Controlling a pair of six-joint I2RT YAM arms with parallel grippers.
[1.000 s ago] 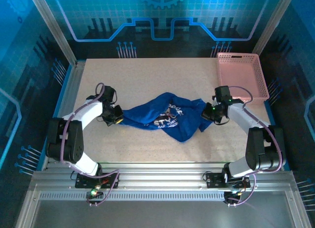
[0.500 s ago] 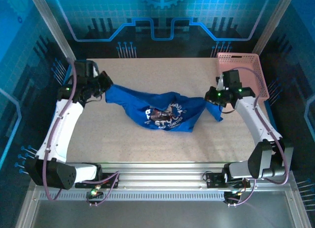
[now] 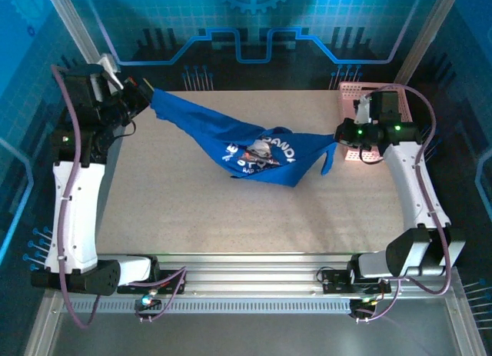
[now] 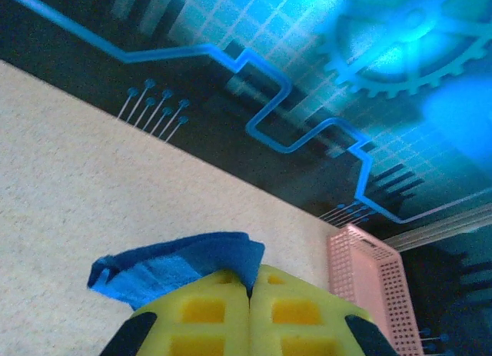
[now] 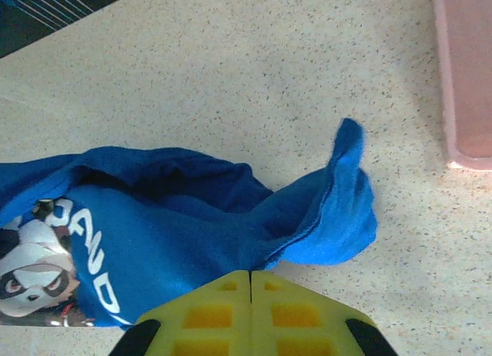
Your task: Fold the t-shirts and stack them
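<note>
Robot lab cell: aluminium-framed table [image 3: 231,210], blue circuit-pattern backdrop [image 3: 254,25].

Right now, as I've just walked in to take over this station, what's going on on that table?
One blue t-shirt is held stretched across the table between two robot arms. The left tool, at the far left corner, is shut on one end. The right tool, beside the pink basket, is shut on the other. The middle sags, bunched, with the print facing up. Nothing is folded yet.

T-shirt [image 3: 261,148] stretched across table [image 3: 231,210]; near half open; basket [image 3: 347,94] perhaps crowds far-right corner.
</note>
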